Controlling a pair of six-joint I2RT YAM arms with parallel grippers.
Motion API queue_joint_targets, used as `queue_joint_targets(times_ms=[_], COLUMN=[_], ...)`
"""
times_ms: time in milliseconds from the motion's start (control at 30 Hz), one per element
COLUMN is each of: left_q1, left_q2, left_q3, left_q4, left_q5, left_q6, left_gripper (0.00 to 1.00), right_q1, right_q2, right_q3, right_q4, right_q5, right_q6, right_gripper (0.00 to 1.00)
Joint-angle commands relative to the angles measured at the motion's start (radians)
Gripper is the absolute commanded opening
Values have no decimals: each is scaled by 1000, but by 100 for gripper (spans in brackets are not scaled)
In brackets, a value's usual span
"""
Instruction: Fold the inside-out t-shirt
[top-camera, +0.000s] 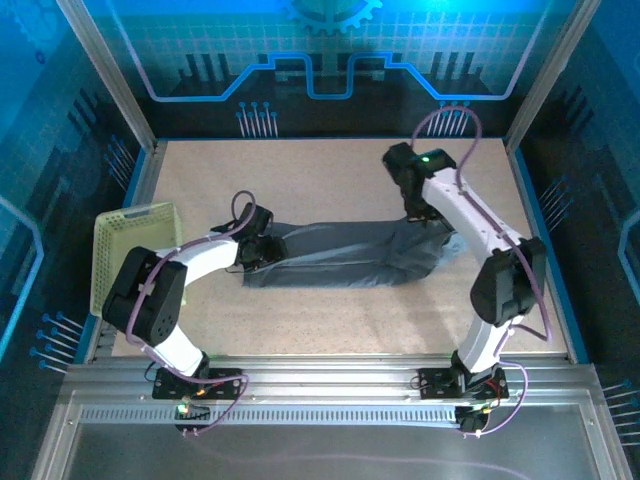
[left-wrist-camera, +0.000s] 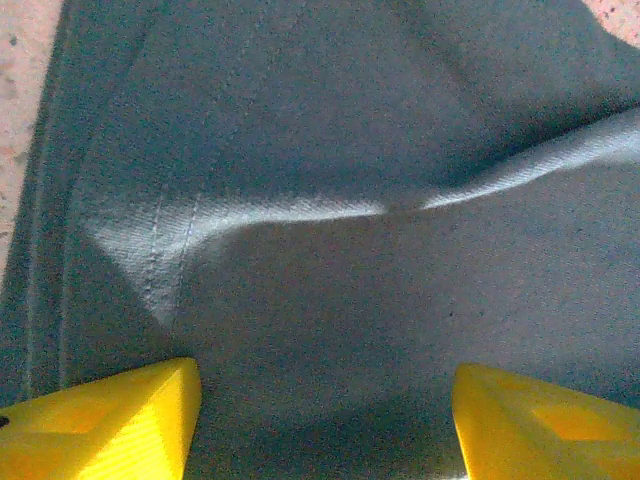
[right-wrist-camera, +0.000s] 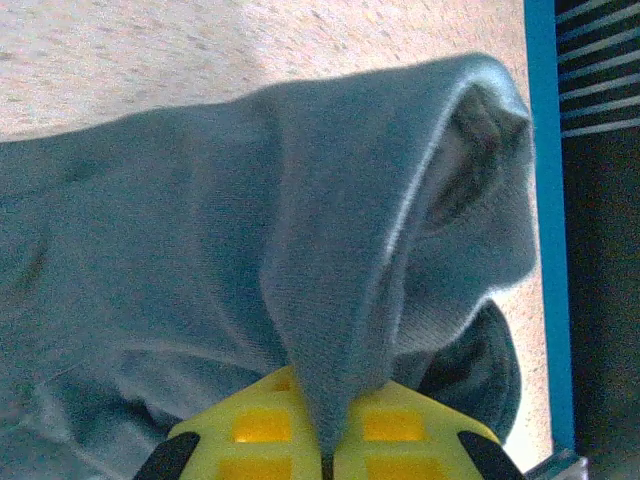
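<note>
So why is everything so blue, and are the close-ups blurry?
Top external view: blue-lit walls tint the edges, t-shirt legible. Left wrist view: soft focus, bright highlight across the cloth. Right wrist view: right gripper blurred, cloth fuzzy.

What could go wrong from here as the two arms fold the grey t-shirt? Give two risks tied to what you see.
1. The right gripper pinches only a narrow ridge of the t-shirt; a pull may slip it free.
2. The left gripper stands open over flat cloth near its stitched edge; closing there might catch just one layer, skewing the fold.
</note>
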Motion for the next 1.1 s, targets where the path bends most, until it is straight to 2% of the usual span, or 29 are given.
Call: queue_joint_targets(times_ms=[0, 200, 367, 500, 733, 1067], left_q1=[7, 18, 79, 105, 107, 106], left_q2=[-52, -146, -185, -260, -186, -201], left_q3=[-27, -100, -181, -279, -254, -303], left_q4=[-23, -1, 43, 128, 142, 186], left_q5=[-29, -94, -50, -37, 37, 27], left_q6=[-1, -35, -85, -129, -97, -123], left_gripper=[69, 68, 64, 62, 59, 57], right_q1=[126, 308, 392, 432, 457, 507], right_q2=[97, 284, 379, 426, 479, 589], right_q3=[137, 425, 592, 698, 785, 946], right_q4=[-167, -332, -351, -342, -292, -238], right_q5=[80, 117, 59, 1, -108, -266], right_q6=[90, 169, 169, 156, 128, 108], right_gripper=[0, 0, 0, 0, 0, 0])
